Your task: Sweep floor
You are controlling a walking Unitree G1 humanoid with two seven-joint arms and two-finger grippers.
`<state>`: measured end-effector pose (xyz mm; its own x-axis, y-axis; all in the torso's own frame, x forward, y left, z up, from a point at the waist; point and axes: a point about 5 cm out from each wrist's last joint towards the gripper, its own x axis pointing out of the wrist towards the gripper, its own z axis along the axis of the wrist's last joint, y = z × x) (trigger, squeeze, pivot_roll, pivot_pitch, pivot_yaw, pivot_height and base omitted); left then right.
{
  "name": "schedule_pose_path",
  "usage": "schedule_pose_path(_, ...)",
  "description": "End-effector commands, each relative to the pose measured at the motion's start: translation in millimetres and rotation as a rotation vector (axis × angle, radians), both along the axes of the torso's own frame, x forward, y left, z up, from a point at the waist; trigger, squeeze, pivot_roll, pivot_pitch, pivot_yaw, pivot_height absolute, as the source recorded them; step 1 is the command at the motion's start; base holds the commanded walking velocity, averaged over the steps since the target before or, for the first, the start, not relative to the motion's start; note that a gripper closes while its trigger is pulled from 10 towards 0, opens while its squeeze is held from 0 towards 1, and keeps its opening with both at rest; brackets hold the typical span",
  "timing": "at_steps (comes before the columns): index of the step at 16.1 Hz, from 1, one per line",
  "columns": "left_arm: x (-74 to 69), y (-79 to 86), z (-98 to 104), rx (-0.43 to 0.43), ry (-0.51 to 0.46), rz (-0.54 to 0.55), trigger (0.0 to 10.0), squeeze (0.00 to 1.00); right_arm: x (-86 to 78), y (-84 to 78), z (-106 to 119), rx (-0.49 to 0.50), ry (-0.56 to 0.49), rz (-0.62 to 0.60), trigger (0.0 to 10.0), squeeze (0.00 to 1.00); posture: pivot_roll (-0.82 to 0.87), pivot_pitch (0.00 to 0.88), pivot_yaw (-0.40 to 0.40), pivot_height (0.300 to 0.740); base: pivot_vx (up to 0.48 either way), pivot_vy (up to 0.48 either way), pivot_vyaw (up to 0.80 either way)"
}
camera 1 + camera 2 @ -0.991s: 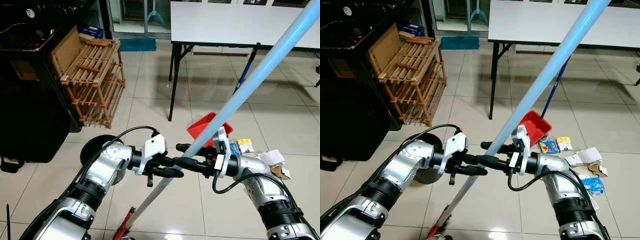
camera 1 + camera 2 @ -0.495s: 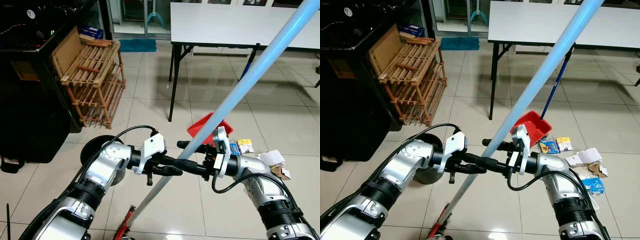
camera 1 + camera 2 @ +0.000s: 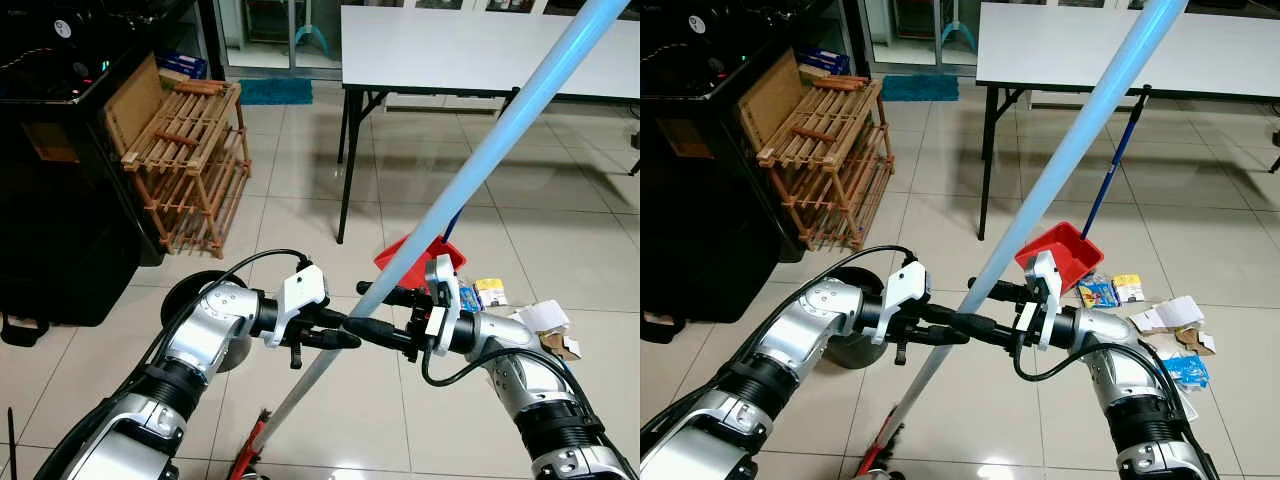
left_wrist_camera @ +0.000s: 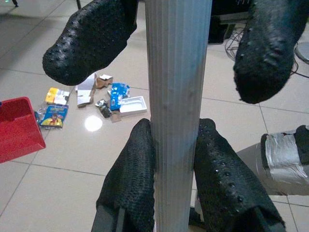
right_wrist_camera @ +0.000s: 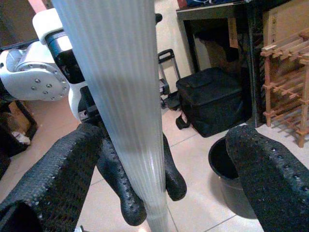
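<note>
- While the wooden rack (image 3: 185,160) and dark cabinet (image 3: 60,170) stood off to the robot's left, a black bin (image 3: 190,300) sat on the floor just behind the left arm.
- Left end effector (image 3: 338,338) was clamped on the broom handle (image 3: 480,170), lower on the shaft, probably to steer the stroke.
- Red broom head (image 3: 248,455) rested on the tiles near the robot's feet.
- Right end effector (image 3: 382,312) straddled the handle from the other side with its fingers apart, not pinching; that likely only steadied the pole.
- Red dustpan (image 3: 418,258) lay ahead, with scattered litter (image 3: 520,315) to its right.
- White surface (image 3: 480,50) stood beyond; its legs could catch a wide sweep.
</note>
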<state>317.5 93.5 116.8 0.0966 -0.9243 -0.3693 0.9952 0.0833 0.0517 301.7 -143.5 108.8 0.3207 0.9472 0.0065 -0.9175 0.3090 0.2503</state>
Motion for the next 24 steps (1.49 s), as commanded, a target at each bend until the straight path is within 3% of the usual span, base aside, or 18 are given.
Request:
schedule_pose_path(1,2.7,0.8,6,-0.010,-0.028,-0.001,10.0,0.00,3.3,-3.2,3,-0.008,-0.015,-0.018,10.0,1.00,0.00,0.096,0.004,0.740,0.000,0.000,0.00)
schedule_pose_path(8,1.0,6.1,6,-0.004,-0.023,0.000,10.0,0.00,7.0,-10.7,0,-0.016,-0.007,-0.074,10.0,1.00,0.01,0.106,0.001,0.740,0.000,0.000,0.00)
schedule_pose_path(15,-1.8,14.0,2,0.009,-0.011,0.016,10.0,0.00,11.4,-26.6,-15,-0.083,0.024,-0.222,10.0,1.00,0.01,0.114,-0.003,0.740,0.000,0.000,0.00)
schedule_pose_path(24,-3.0,15.3,-1,0.019,-0.006,0.019,10.0,0.00,13.8,-27.6,-14,-0.068,0.003,-0.234,10.0,1.00,0.01,0.119,-0.003,0.740,0.000,0.000,0.00)
